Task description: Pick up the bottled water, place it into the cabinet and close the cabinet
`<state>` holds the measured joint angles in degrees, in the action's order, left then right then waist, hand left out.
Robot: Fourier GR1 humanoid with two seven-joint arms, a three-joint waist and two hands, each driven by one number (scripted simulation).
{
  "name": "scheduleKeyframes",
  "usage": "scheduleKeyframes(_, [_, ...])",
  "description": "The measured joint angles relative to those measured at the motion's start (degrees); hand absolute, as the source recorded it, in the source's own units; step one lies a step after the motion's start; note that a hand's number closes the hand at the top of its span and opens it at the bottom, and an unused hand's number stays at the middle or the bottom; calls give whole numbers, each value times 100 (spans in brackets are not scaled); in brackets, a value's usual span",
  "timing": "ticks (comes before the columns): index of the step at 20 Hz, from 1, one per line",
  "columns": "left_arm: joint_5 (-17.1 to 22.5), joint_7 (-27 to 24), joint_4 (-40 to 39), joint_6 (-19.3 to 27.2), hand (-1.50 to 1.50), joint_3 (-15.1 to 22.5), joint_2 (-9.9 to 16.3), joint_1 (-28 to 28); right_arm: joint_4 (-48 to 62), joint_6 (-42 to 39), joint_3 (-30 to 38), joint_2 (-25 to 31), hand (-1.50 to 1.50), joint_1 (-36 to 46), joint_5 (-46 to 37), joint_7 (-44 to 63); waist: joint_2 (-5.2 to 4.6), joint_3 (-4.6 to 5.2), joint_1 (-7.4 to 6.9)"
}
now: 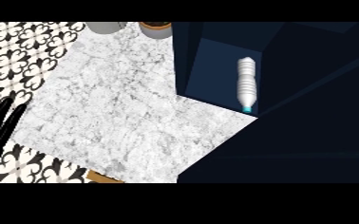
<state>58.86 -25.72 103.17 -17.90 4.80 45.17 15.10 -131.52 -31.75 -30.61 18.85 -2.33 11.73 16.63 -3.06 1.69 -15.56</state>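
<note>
Inside the dark blue cabinet (210, 71) at the right of the marble counter (119, 109), the bottled water (246, 83) lies on its side, its blue cap pointing toward the near edge and its base toward the far wall. Judging from this, the placing looks done and the step in hand is closing the cabinet: the large dark panel (294, 142) across the near right appears to be the door, and it would be best pushed with a flat palm on its outer face, swung steadily so it does not knock the bottle. Only the left hand (10, 118) shows, at the left edge, its black fingers straight and relaxed, holding and touching nothing. The right hand is out of sight, so its state cannot be told.
</note>
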Motion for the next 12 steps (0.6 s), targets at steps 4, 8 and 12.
scheduleKeyframes(4, [44,30,-87,-17,-150,-15,2,-17,524,127,133,-283,150,676,82,364,19,-10,58])
scheduleKeyframes(8, [64,20,-178,-52,-150,-39,-15,-25,1119,260,226,-583,150,1276,132,744,26,-33,98])
scheduleKeyframes(12, [87,31,-223,-76,-150,-41,-27,-18,1949,668,434,-1076,150,2067,70,1181,44,-64,138])
